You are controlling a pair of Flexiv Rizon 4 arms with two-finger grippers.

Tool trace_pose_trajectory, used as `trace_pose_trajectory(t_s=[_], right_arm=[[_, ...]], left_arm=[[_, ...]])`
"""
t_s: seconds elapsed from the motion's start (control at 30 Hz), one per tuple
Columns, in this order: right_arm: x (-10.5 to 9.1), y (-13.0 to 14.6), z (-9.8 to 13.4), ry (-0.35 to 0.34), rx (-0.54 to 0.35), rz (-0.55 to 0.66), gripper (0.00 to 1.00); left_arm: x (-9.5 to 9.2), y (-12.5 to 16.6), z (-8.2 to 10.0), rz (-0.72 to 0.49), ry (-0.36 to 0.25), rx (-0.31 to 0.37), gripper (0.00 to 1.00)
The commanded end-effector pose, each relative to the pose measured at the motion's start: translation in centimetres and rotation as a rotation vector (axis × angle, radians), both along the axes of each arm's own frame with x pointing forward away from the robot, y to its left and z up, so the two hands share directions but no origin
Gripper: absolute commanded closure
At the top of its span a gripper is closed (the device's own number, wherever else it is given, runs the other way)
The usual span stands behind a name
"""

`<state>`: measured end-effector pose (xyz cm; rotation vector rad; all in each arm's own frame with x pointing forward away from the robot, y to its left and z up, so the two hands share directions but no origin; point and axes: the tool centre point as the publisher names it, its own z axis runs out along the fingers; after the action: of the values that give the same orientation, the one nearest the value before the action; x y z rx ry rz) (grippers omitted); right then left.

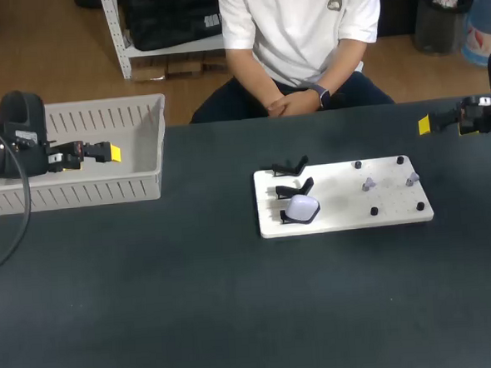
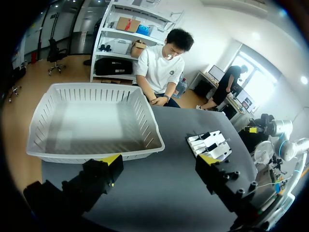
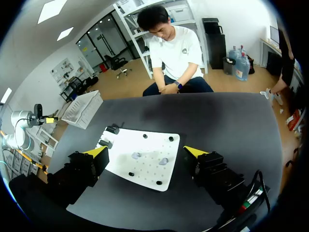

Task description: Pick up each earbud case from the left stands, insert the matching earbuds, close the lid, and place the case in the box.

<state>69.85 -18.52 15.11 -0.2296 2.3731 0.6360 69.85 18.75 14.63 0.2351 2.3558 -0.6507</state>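
Earbud case point(image 1: 301, 207), white and rounded, sits in the nearest of three black stands point(image 1: 293, 187) on the left part of a white board point(image 1: 348, 219). The board lies on the dark table point(image 1: 153, 306), a little right of the middle. The two farther stands carry nothing. On the right part of the board lie two small grey earbuds point(image 1: 368, 183), side by side but apart, with small black pegs point(image 1: 374, 211) around them.

At the far left of the table stands the white slatted box point(image 1: 104, 191). The left gripper point(image 1: 110, 152) is seen in front of the right half of the box in the head view. In the left wrist view its fingers point(image 2: 112, 160) stand wide apart and hold nothing, and the box point(image 2: 96, 153) lies just ahead of them.

The right gripper point(image 1: 425, 125) hangs at the far right, well apart from the board. In the right wrist view its fingers point(image 3: 96, 152) are also spread wide with nothing in their grasp, and the board point(image 3: 145, 166) with both earbuds point(image 3: 136, 155) lies ahead of and between them. Whether the lid of the case is up or down I cannot tell.
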Motion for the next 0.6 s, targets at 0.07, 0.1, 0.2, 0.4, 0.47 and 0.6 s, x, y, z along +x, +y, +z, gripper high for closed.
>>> trace_pose_trajectory(t_s=[0.07, 0.1, 0.2, 0.4, 0.47, 0.6], right_arm=[[0.1, -0.1, -0.1, 0.0, 0.002, 0.003, 0.0], [0.1, -0.1, -0.1, 0.0, 0.002, 0.003, 0.0], [0.1, -0.1, -0.1, 0.0, 0.002, 0.003, 0.0], [0.1, -0.1, -0.1, 0.0, 0.002, 0.003, 0.0], [0.1, -0.1, -0.1, 0.0, 0.002, 0.003, 0.0], [0.1, -0.1, -0.1, 0.0, 0.002, 0.003, 0.0]], left_arm=[[0.1, -0.2, 0.3, 0.005, 0.012, 0.012, 0.0], [0.1, -0.2, 0.3, 0.005, 0.012, 0.012, 0.0], [0.1, -0.2, 0.3, 0.005, 0.012, 0.012, 0.0], [0.1, -0.6, 0.4, -0.056, -0.017, 0.038, 0.0], [-0.1, -0.9, 0.8, -0.142, -0.121, 0.012, 0.0], [-0.6, -1.6, 1.4, -0.314, -0.31, -0.033, 0.0]])
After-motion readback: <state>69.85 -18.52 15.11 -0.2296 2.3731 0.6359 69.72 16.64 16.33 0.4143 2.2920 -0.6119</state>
